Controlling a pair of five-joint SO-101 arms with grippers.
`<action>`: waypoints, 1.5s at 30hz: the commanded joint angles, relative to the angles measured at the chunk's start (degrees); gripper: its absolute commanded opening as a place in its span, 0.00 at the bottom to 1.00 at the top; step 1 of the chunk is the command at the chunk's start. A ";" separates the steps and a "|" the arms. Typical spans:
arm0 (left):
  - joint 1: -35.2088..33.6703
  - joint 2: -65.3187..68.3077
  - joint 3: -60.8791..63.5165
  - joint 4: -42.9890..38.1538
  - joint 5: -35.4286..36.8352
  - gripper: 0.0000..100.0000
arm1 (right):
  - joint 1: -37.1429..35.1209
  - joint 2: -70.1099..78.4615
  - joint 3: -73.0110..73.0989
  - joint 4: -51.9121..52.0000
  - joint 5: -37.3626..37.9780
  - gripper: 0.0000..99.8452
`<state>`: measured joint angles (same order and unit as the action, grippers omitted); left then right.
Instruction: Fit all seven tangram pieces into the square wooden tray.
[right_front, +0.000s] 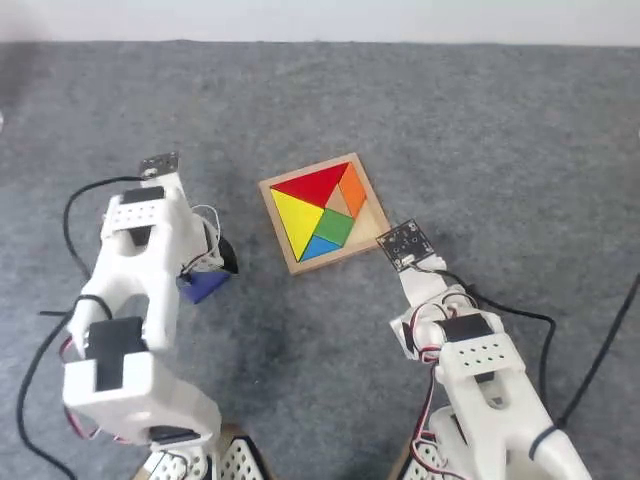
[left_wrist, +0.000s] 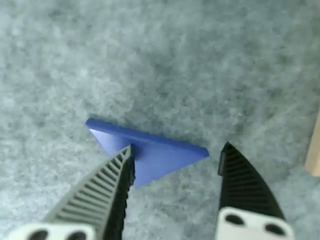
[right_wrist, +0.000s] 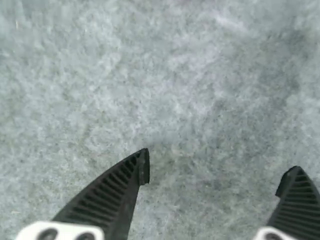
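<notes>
On your left, the left tool (left_wrist: 177, 149) hangs low over the grey carpeted worktop (right_front: 480, 120), its jaws spread wide and gripping nothing. The deep blue flat triangular tangram piece (left_wrist: 150, 152) lies on the worktop between them, one ribbed fingertip (left_wrist: 125, 162) over its near edge and the other fingertip just off its far corner.

Well to the right of that piece sits the square wooden tray (right_front: 374, 216), turned corner-on. It already holds a red triangle (right_front: 315, 185), a yellow triangle (right_front: 292, 218), an orange piece (right_front: 352, 185), a green square (right_front: 335, 226) and a light blue triangle (right_front: 318, 247). Bare wood shows at its centre and right corner.

Further right, the right tool (right_wrist: 220, 162) hovers over bare worktop, jaws wide apart and empty.

You appear to be at the pick-up of the deep blue piece. Next, you would likely close across its thin edges, lift it level, then turn it to match a bare gap.
</notes>
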<state>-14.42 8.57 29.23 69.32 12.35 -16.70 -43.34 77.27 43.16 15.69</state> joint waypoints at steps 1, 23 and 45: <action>-1.58 1.58 3.56 -5.54 -3.96 0.27 | -0.31 -0.40 -0.18 -1.01 0.53 0.40; -5.98 6.95 -1.10 8.26 -11.96 0.27 | -0.31 -0.48 -0.26 -0.84 0.62 0.40; 22.07 7.21 -10.33 17.49 -28.13 0.18 | -0.31 -0.48 -0.26 -0.92 0.62 0.40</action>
<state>-0.18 16.48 22.46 81.98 -7.25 -16.70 -43.34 77.54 43.16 15.69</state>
